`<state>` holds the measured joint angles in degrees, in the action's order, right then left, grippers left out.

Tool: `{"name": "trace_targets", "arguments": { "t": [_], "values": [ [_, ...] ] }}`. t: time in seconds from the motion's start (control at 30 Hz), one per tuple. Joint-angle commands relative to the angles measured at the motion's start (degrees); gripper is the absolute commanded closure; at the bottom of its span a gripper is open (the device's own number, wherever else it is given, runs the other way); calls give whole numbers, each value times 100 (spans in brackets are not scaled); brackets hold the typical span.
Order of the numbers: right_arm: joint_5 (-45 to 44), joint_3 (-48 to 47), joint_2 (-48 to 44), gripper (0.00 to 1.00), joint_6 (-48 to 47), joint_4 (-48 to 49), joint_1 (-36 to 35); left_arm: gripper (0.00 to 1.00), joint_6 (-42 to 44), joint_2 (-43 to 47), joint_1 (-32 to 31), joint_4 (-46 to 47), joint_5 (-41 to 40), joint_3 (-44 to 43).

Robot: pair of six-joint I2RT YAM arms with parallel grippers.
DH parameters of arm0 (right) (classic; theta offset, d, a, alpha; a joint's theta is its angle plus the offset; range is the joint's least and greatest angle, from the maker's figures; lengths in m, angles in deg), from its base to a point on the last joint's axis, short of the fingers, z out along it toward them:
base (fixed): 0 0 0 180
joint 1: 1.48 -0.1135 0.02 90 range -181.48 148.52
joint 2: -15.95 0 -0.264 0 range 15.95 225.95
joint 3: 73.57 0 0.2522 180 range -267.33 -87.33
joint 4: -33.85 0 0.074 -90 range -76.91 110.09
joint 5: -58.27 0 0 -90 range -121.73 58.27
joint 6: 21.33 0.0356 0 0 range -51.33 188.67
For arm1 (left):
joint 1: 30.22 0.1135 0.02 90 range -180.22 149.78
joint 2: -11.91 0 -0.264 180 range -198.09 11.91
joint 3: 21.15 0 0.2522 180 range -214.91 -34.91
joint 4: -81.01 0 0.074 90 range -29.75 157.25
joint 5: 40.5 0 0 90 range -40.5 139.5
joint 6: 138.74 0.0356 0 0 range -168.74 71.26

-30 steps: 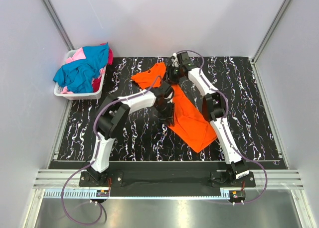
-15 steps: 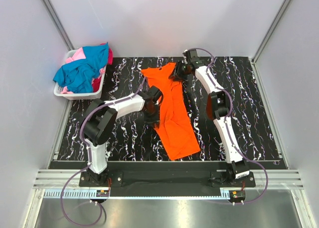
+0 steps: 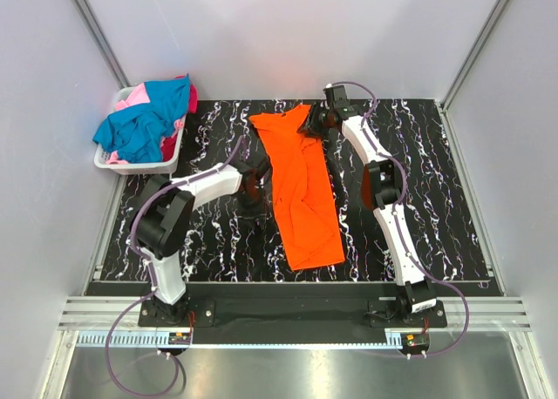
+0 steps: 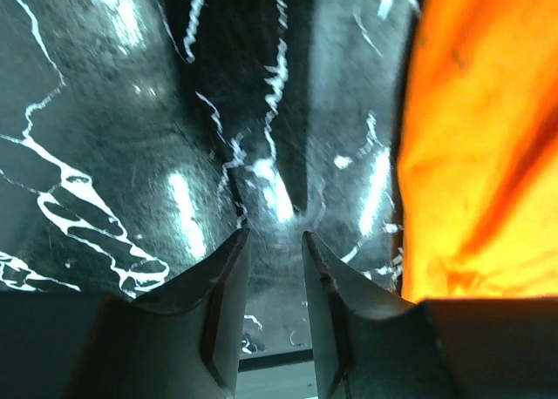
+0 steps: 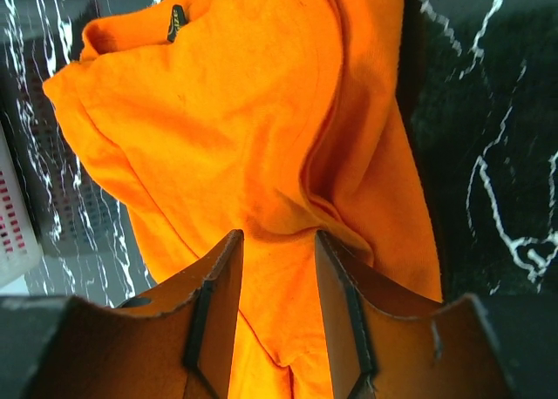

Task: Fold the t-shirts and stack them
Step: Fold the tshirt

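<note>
- Top external view: the orange t-shirt (image 3: 301,194) lies lengthwise down the middle of the black marbled surface (image 3: 427,181). It is mostly flat, with a long crease running along it.
- The teal-blue, pink and red t-shirts (image 3: 144,120) are heaped in the white basket (image 3: 139,165) at the far left, well apart from it.
- Left gripper (image 4: 275,235) sits low over bare surface just beside the shirt's left edge. Its jaws are partly apart with nothing between them.
- Right gripper (image 5: 277,235) is at the shirt's far, collar end. Its jaws stand partly apart with orange cloth filling the gap, and I cannot tell whether they pinch it or only stand over it.
- Handling, as a judgement: the cloth is light, thin and limp. It will probably drape, wrinkle and slide on the glossy surface rather than keep a shape, and it looks in no way fragile.
- The best holds are likely the hem corners and shoulder seams, taken at two points together so a fold line stays straight. A pinch in the middle of the panel would likely only bunch it.
</note>
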<state>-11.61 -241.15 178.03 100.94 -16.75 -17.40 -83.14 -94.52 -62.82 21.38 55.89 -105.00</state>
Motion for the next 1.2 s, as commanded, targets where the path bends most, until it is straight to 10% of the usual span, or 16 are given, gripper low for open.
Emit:
{"name": "trace_targets", "arguments": {
  "t": [0.0,0.6,0.83,1.17],
  "values": [
    [-622,-218,324,54,77,115,107,64,213,579,-1,191,396,47],
    [142,-192,-631,43,-132,1496,291,60,548,1362,-290,1536,1997,469],
    [-806,694,-2188,43,-792,-10,292,60,381,1274,-554,1748,1813,531],
    [-2136,5418,-5009,47,-679,-808,124,55,223,1291,-1705,1678,-195,592]
  ]
}}
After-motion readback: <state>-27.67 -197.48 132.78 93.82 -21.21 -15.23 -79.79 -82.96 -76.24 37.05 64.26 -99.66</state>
